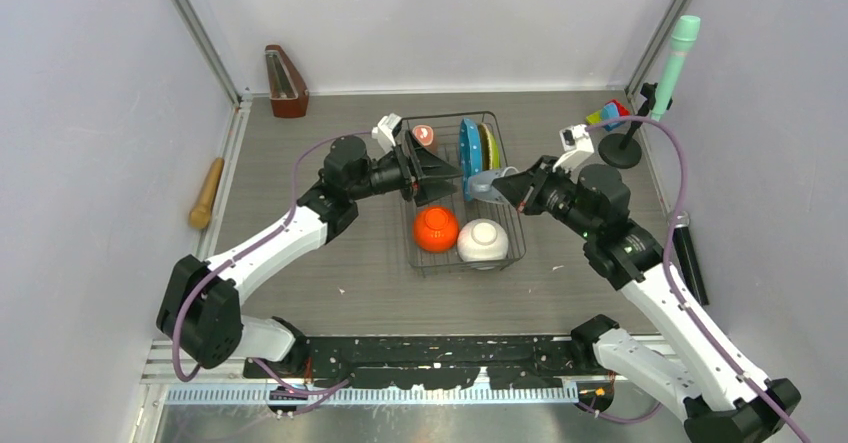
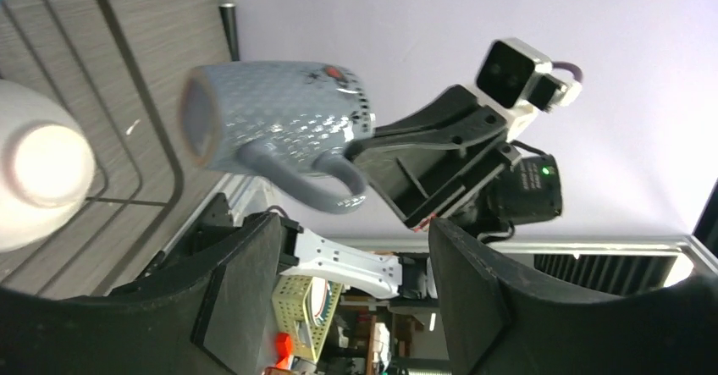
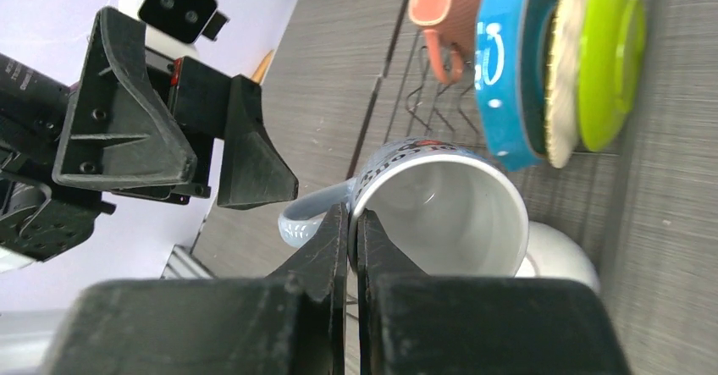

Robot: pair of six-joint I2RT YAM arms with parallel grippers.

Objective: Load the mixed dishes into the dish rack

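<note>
Grey-blue mug (image 3: pixel 440 210) rim pinched by R jaws above dish rack (image 1: pixel 465 268); L jaws open.

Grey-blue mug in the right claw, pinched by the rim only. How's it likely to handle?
The small grey-blue mug looks glazed and rigid: the right claw pinches one thin rim wall, so it may slip or pivot. Its handle hangs off to one side, likely adding twist. Probably chips if dropped onto the dish rack wires.
</note>
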